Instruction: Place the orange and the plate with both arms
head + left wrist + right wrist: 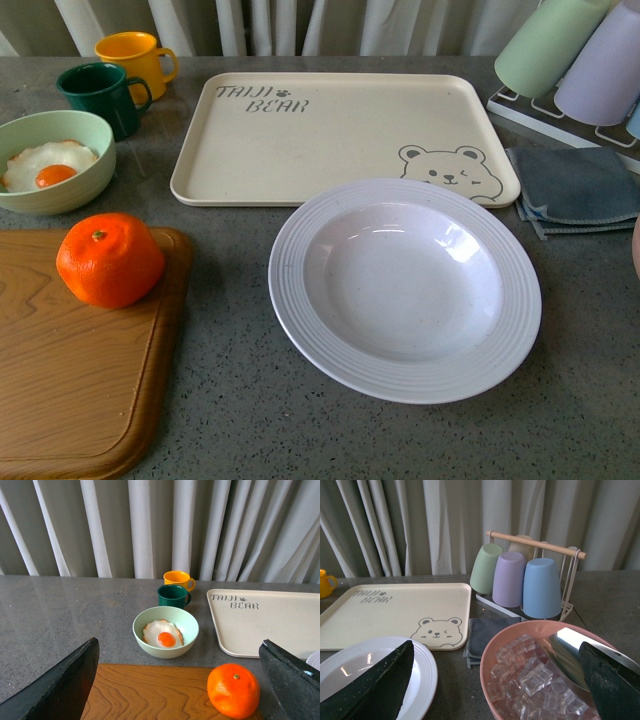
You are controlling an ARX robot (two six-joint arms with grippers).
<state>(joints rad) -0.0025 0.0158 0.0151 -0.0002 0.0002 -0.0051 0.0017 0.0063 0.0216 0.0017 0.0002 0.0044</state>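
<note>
While the orange [110,259] is dimpled, the plate [405,290] gleams white.

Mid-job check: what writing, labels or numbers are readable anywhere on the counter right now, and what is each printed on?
"TAIJI BEAR": grey stylised letters on two lines, with a small paw print after the first word, in a corner of the cream rectangular bear-print tray; the first word is my best reading.
No other text, number or label is visible in any view.

There's the left gripper [178,644]: two matte black wedge fingers [60,685], grainy-skinned, the one beside the orange [233,690] carrying a pale blue-white fleck. The right gripper [496,646] shows matching black grainy wedges.
</note>
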